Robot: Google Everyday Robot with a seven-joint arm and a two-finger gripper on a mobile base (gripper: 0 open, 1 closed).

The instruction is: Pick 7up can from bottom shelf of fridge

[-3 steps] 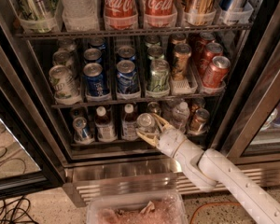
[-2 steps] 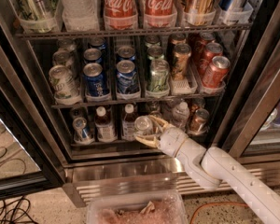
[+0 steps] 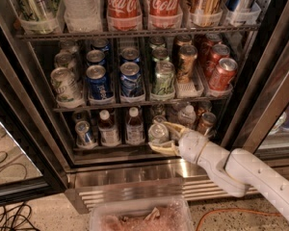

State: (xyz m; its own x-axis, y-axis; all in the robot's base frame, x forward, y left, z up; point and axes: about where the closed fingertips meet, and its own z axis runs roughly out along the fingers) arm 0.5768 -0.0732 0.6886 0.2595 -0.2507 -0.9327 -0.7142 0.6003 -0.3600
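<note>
We see the gripper (image 3: 159,136) low in the fridge (image 3: 135,174) at the front of the bottom shelf (image 3: 111,149), arm coming in from the lower right. Its fingers (image 3: 176,128) are around the 7up can (image 3: 157,130); we can't tell whether they touch it. The can is just right of two dark bottles (image 3: 134,127), with a copper-brown can (image 3: 206,122) further right and a blue-labelled can (image 3: 84,133) at far left.

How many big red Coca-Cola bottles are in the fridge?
2. The left Coca-Cola bottle and the right Coca-Cola bottle stand side by side on the top shelf in view; more may hide behind. The gripper has the 7up can between its fingers at the bottom shelf; whether they touch it we can't tell.
</note>
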